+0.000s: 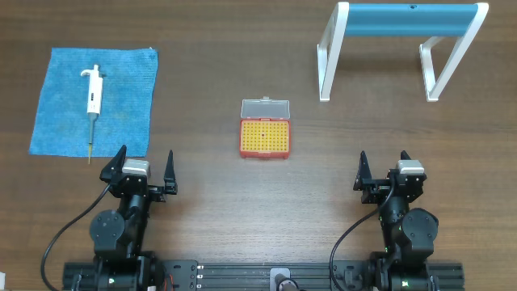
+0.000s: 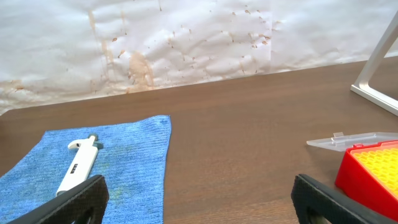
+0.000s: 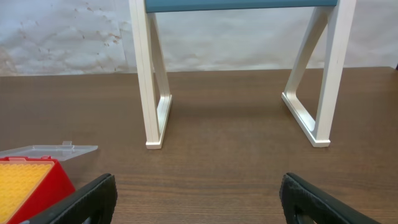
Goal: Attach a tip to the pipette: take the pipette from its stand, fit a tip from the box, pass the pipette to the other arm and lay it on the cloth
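Pipette (image 1: 92,90): lies flat on the blue cloth (image 1: 121,105) at the far left of the bench (image 1: 323,210). Its white body runs roughly lengthwise toward the arms, with the plunger head at the far end. A slender yellowish tip is fitted at the near end and reaches the cloth's near edge.

Left pincer (image 1: 145,153): wide open, holding nothing, raised well above bare bench just short of the cloth's near right corner. The pipette sits ahead of it and off to its outer side, apart from both fingers. The tip end is the part nearest the pincer. From the left wrist, the pipette (image 2: 79,169) shows just past one finger (image 2: 68,202), on the side away from the tip box (image 2: 373,171).

Right pincer (image 1: 384,155): wide open and holding nothing, over bare bench, well apart from the pipette.

Tip box (image 1: 264,139): red, filled with yellow tips, clear lid folded back. It stands mid-bench, ahead of and between the two pincers.

Stand (image 1: 404,20): white legs and a blue crossbar, at the far right beyond the right pincer.
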